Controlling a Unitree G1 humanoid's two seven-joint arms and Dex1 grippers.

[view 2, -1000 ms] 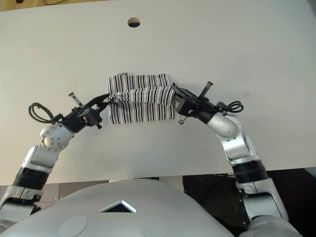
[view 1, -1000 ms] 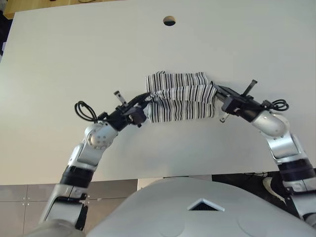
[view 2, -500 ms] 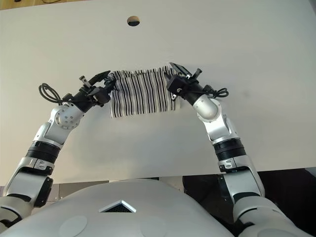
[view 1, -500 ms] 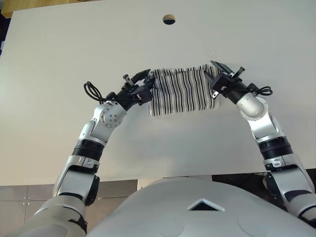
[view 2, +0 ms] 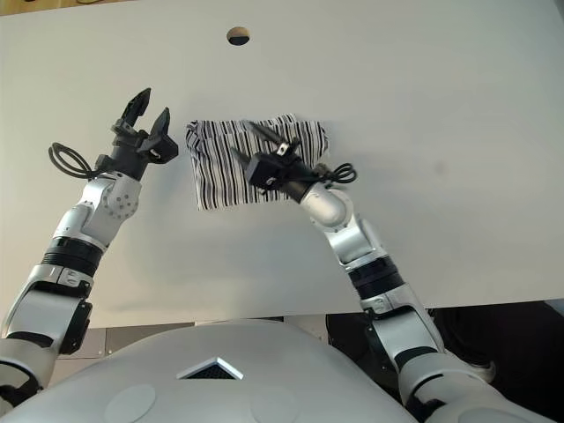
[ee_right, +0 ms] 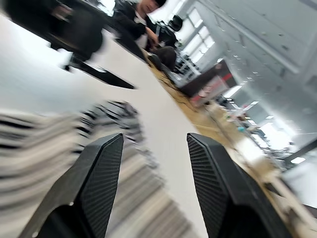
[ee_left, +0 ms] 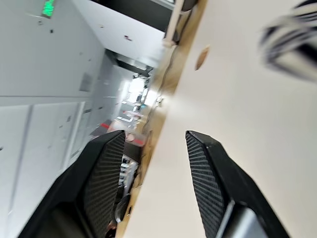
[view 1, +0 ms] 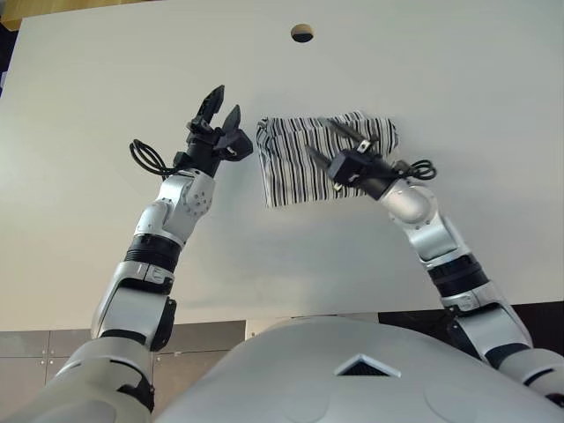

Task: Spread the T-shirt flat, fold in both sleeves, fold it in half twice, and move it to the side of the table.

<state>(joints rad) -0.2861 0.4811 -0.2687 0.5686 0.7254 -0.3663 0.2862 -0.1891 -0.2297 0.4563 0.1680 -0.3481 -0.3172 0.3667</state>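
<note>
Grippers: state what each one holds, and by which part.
Nothing is held. The left gripper is open beside the T-shirt; the right gripper is open over it.

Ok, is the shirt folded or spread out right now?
Folded. The shirt lies as a compact striped block, with no sleeves sticking out and layers bunched along its far edge.

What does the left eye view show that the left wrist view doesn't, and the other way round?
Left eye view: both arms, with the right hand open over the folded striped T-shirt. Left wrist view: a room stretching off behind. Shared: the open left hand, the white table, its round hole and the T-shirt.
</note>
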